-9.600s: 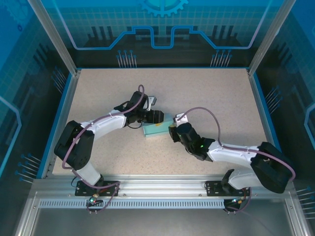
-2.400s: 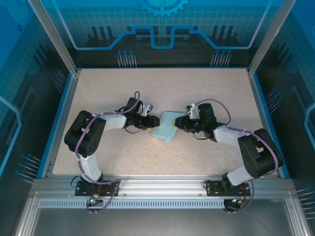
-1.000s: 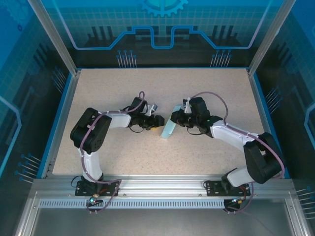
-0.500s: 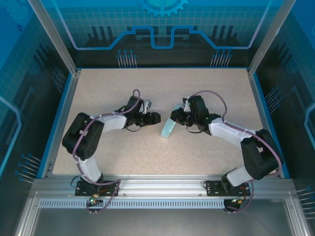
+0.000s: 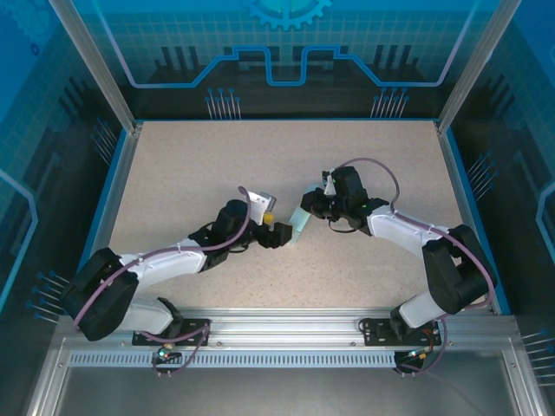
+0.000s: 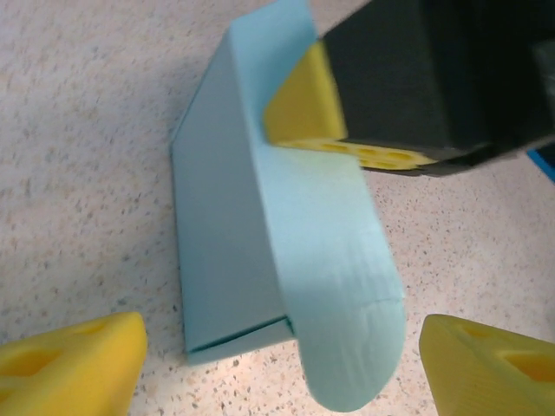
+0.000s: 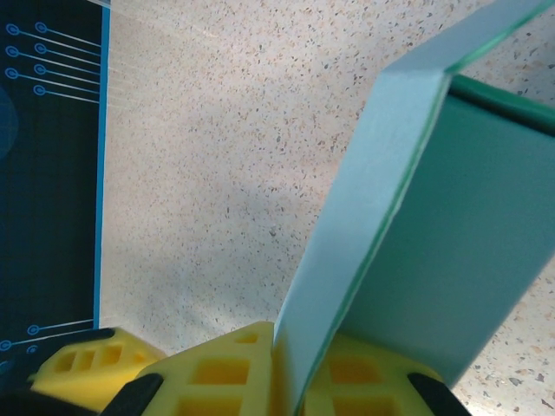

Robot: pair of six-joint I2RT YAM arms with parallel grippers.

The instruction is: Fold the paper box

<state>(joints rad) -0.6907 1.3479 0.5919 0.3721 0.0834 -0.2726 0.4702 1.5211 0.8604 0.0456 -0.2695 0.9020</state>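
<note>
The pale light-blue paper box (image 5: 298,228) stands on edge at the table's middle. In the left wrist view the paper box (image 6: 225,217) shows a flat panel, and a rounded flap (image 6: 347,329) hangs off it towards the camera. My right gripper (image 5: 310,206) is shut on its upper edge, and its yellow pad (image 6: 303,104) presses the card. In the right wrist view the right gripper (image 7: 299,373) pinches a thin panel of the paper box (image 7: 451,234). My left gripper (image 5: 279,236) sits open just left of the box. In its own view the left gripper (image 6: 277,373) has a fingertip (image 6: 69,364) on either side of the flap, apart from it.
The speckled table (image 5: 191,165) lies bare around the arms. A blue rim (image 5: 104,217) and aluminium posts (image 5: 91,65) bound it, with a metal rail (image 5: 277,334) at the near edge. The dark patterned wall (image 7: 43,173) stands past the table's edge.
My left arm has swung nearer and a little higher, bringing its open gripper up to the box from the near left. The right gripper still holds the box upright, barely moved.
</note>
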